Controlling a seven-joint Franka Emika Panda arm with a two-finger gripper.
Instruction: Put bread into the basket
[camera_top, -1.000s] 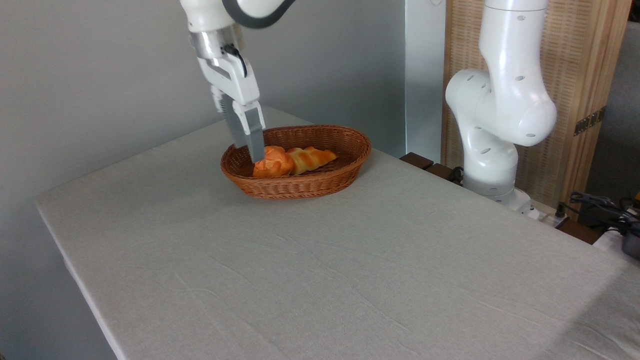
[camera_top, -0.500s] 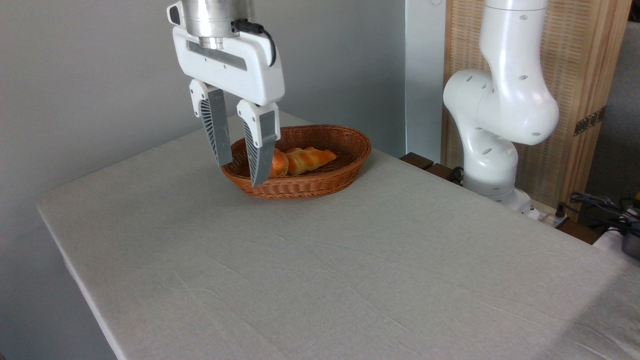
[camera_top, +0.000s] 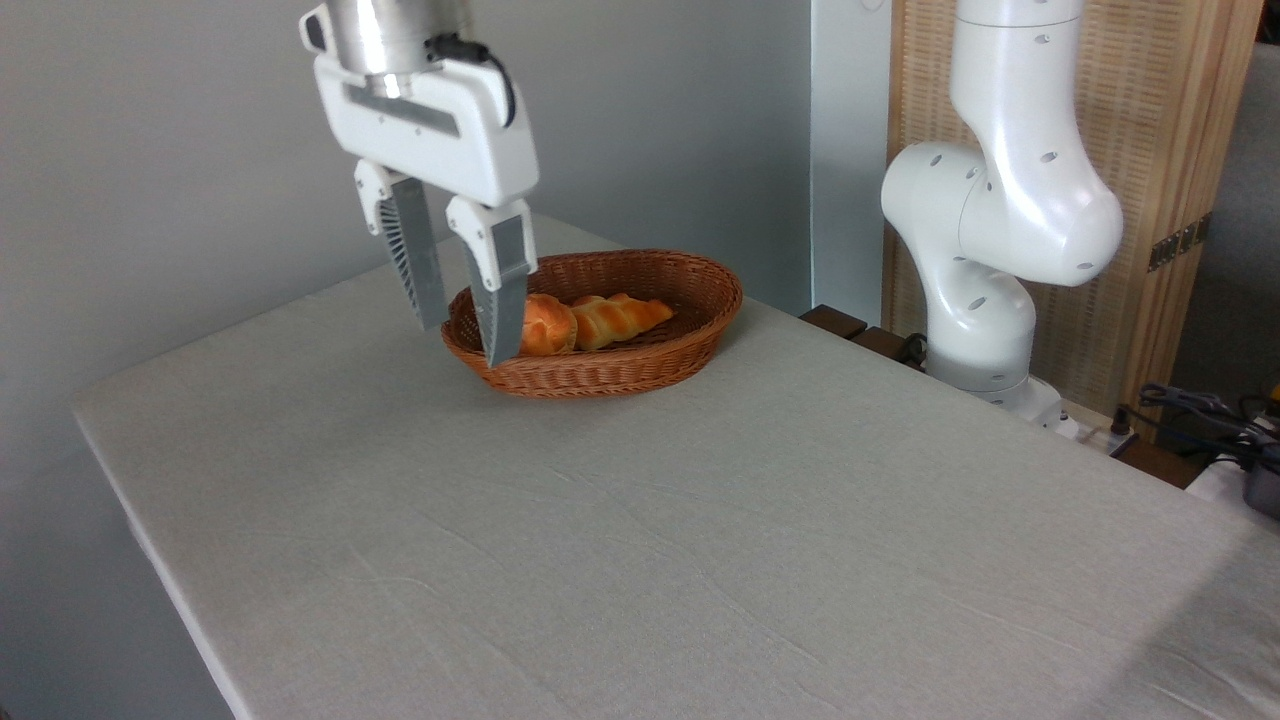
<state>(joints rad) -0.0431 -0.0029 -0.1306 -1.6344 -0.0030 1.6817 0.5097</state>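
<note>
The bread (camera_top: 547, 323), a small round orange-golden bun, lies inside the brown wicker basket (camera_top: 640, 370) at its left end, partly hidden behind one finger. My gripper (camera_top: 462, 343) hangs above the table in front of the basket's left rim, open, with nothing between its fingers (camera_top: 415, 265). It is apart from the bun.
A longer braided golden loaf (camera_top: 620, 316) lies in the basket to the right of the bun. The arm's white base (camera_top: 985, 330) stands at the table's far right edge. Cables (camera_top: 1205, 410) lie at the right. The grey cloth-covered table (camera_top: 650, 540) spreads toward the front.
The gripper has turned to face the camera and drawn away from the bun to the left and slightly up. The bun stays in the basket.
</note>
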